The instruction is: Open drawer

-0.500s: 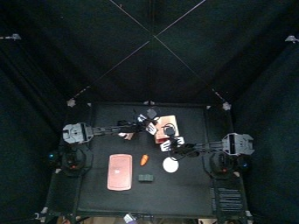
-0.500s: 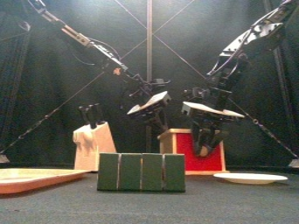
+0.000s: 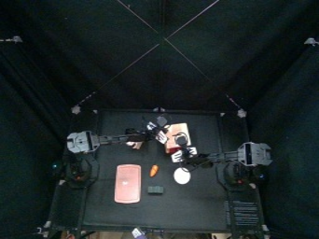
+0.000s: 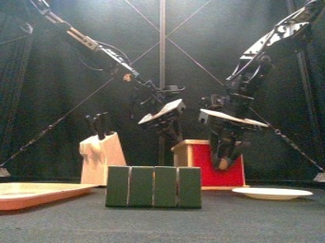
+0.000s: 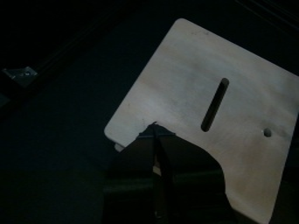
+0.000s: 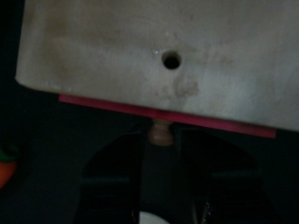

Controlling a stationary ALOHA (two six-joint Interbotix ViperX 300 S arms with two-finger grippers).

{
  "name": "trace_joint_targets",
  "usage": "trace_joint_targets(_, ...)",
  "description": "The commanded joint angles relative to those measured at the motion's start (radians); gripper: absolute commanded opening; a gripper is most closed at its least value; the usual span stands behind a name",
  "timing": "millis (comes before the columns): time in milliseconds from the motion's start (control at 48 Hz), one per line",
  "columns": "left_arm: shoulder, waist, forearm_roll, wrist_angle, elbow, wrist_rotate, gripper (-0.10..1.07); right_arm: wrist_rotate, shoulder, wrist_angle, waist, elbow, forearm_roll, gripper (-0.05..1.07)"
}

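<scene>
The drawer (image 3: 180,133) is a tan-orange box at the table's back middle; the front view shows its red face (image 4: 211,163). My right gripper (image 3: 189,147) hangs at that face (image 4: 226,150). In the right wrist view its jaws (image 6: 160,147) stand open on either side of the small wooden knob (image 6: 160,131) below the tan top panel (image 6: 140,44). My left gripper (image 3: 159,132) is at the drawer's far-left edge (image 4: 169,140). In the left wrist view its jaws (image 5: 158,157) look shut, tips against the edge of the tan panel (image 5: 222,96).
A salmon-pink slab (image 3: 126,182) lies front left, also seen in the front view (image 4: 32,195). A small orange piece (image 3: 153,171), a dark green box (image 3: 156,189) (image 4: 154,186) and a white plate (image 3: 182,175) (image 4: 272,194) lie in front. A tan knife block (image 4: 99,158) stands left of the drawer.
Almost nothing differs; my right gripper has shifted very slightly at the drawer's face. The drawer stands where it was.
</scene>
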Motion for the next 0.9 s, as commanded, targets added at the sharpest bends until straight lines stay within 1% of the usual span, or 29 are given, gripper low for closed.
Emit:
trace_joint_targets(0,-0.002,0.002,-0.005,0.005,-0.011,-0.003,0.36,0.000,-0.032,-0.002,0.025,0.002,0.021,0.58)
trace_joint_targets(458,-0.002,0.002,-0.005,0.005,-0.012,-0.003,0.36,0.005,-0.031,0.000,0.103,0.012,0.075,0.58)
trace_joint_targets(875,-0.002,0.002,-0.005,0.006,-0.015,-0.003,0.36,0.012,-0.043,0.006,0.158,0.014,0.092,0.58)
